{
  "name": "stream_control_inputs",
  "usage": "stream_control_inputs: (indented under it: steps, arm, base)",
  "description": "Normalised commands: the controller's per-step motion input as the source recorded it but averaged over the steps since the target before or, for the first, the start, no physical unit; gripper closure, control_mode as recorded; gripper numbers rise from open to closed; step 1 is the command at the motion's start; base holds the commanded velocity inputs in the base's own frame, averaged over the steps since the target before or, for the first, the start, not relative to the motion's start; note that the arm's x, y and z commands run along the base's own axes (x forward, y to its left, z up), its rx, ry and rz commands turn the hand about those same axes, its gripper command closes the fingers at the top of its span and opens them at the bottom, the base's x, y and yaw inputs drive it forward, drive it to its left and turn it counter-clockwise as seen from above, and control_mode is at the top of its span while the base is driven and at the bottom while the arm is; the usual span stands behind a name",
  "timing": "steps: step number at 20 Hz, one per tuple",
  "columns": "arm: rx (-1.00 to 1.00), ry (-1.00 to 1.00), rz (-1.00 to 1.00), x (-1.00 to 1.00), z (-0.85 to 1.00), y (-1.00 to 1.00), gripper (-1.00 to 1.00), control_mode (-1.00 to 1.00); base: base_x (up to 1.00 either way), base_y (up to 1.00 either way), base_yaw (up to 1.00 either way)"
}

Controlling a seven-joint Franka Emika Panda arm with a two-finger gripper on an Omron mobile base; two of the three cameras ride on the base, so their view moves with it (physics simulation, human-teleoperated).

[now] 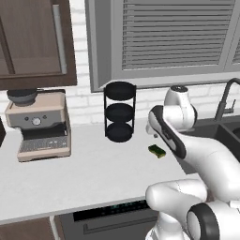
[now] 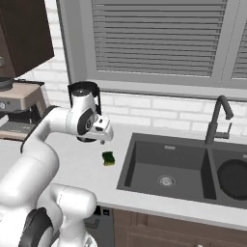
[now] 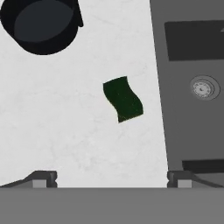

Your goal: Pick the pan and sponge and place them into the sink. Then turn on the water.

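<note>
**Green sponge waits beside the sink, fingers spread wide above it**

Green on top with a yellow layer beneath, the sponge (image 2: 109, 158) lies flat on the white surface (image 1: 70, 183), just beside the left rim of the sink (image 2: 126, 164) and apart from everything else. The gripper (image 3: 112, 177) hangs above it with its fingers (image 3: 43, 178) spread as wide as they go and nothing between them; in the hand view the sponge sits a little ahead of the gap, turned at a slant to the fingers.

The sponge is likely light and soft, so it should squash under a pinch rather than slip. A hold across its short width, near the middle, looks safest; the wrist may need a small turn so the fingers meet its long sides squarely.

A dark round shape, probably the pan (image 2: 235, 178), lies in the right basin. Its handle is not clear from here.

Behind the sponge, toward the back edge of the surface, stands the black tiered rack (image 1: 120, 111); it is near but not in the line of descent. The coffee machine (image 1: 40, 124) sits well apart at the left end. The faucet (image 2: 217, 120) rises behind the divider, and nothing blocks the short path from sponge to left basin.
</note>
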Motion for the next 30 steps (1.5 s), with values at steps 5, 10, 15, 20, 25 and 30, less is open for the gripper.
stream_control_inputs:
  steps: [5,10,15,20,25,30]
  arm:
    - [0.01,0.00,0.05,0.28,-0.38,-0.17,-1.00,-1.00]
    - [0.02,0.00,0.08,0.40,-0.40,-0.23,-1.00,-1.00]
    - [0.00,0.00,0.05,0.28,-0.44,-0.02,-1.00,-1.00]
    - [0.00,0.00,0.05,0.24,-0.42,0.00,-1.00,-1.00]
    - [0.00,0.00,0.06,0.16,-0.45,0.00,-1.00,-1.00]
    - [0.00,0.00,0.11,0.00,-0.41,-0.04,-1.00,-1.00]
  base:
    - [0.00,0.00,0.00]
    - [0.00,0.00,0.00]
    - [0.00,0.00,0.00]
    - [0.00,0.00,0.00]
    - [0.00,0.00,0.00]
    - [0.00,0.00,0.00]
